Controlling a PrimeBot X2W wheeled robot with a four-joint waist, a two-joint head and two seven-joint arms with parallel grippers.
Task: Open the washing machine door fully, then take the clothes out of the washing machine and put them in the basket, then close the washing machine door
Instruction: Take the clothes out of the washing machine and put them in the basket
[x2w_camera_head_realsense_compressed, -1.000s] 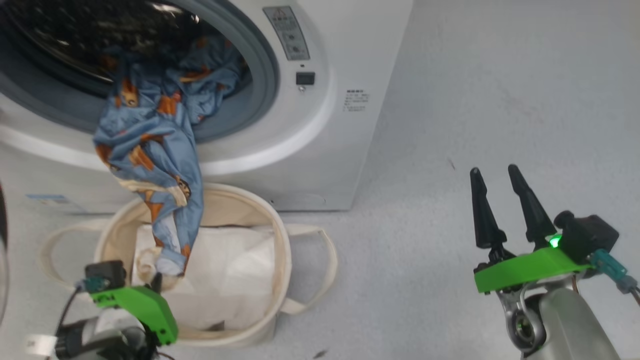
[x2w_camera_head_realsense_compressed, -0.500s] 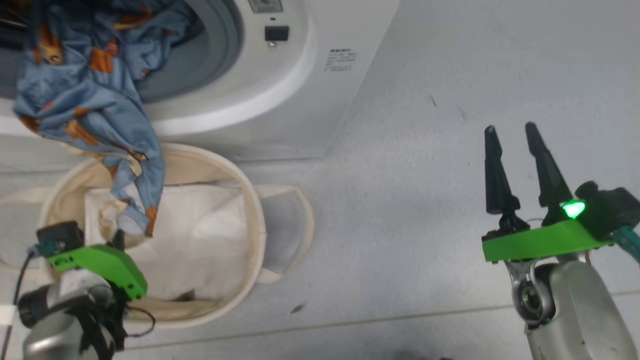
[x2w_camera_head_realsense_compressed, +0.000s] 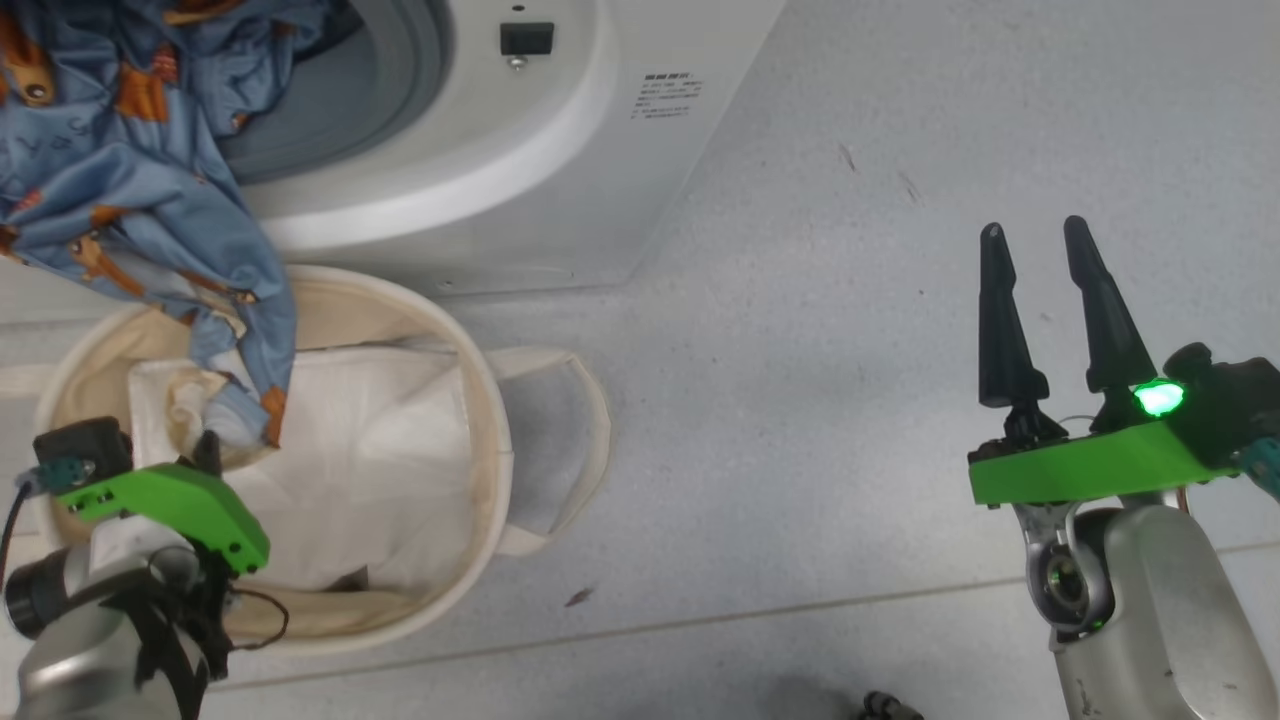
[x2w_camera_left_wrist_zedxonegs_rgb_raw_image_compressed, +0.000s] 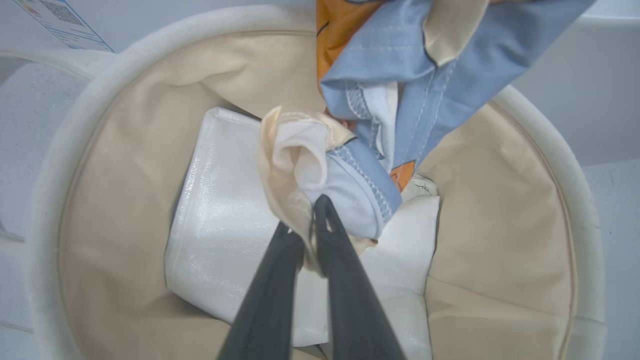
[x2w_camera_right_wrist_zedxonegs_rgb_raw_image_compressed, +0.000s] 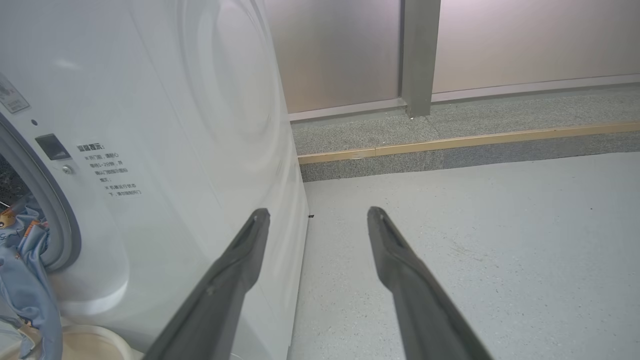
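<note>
The clothes (x2w_camera_head_realsense_compressed: 130, 200), blue fabric with orange figures, hang out of the washing machine (x2w_camera_head_realsense_compressed: 520, 200) porthole and down into the basket (x2w_camera_head_realsense_compressed: 490, 420). In the left wrist view my left gripper (x2w_camera_left_wrist_zedxonegs_rgb_raw_image_compressed: 305, 215) is shut on the cream and blue end of the clothes (x2w_camera_left_wrist_zedxonegs_rgb_raw_image_compressed: 365, 125), low inside the basket (x2w_camera_left_wrist_zedxonegs_rgb_raw_image_compressed: 540, 150). From the head view, the left gripper (x2w_camera_head_realsense_compressed: 208, 452) sits over the basket's left side. My right gripper (x2w_camera_head_realsense_compressed: 1032, 228) stands open over bare floor at the right, fingers (x2w_camera_right_wrist_zedxonegs_rgb_raw_image_compressed: 240, 270) holding nothing. The washing machine door is out of view.
A plain white sheet (x2w_camera_head_realsense_compressed: 370, 450) lies folded in the basket's bottom. A loop handle (x2w_camera_head_realsense_compressed: 590, 430) sticks out to the basket's right. The right wrist view shows the machine's side panel (x2w_camera_right_wrist_zedxonegs_rgb_raw_image_compressed: 225, 125), a grey floor (x2w_camera_right_wrist_zedxonegs_rgb_raw_image_compressed: 475, 225) and a raised kerb (x2w_camera_right_wrist_zedxonegs_rgb_raw_image_compressed: 450, 145) along the wall.
The head camera has moved, so machine and basket sit higher and further left in view. My left gripper keeps hold of the clothes' end in the basket. The right gripper stays open.
</note>
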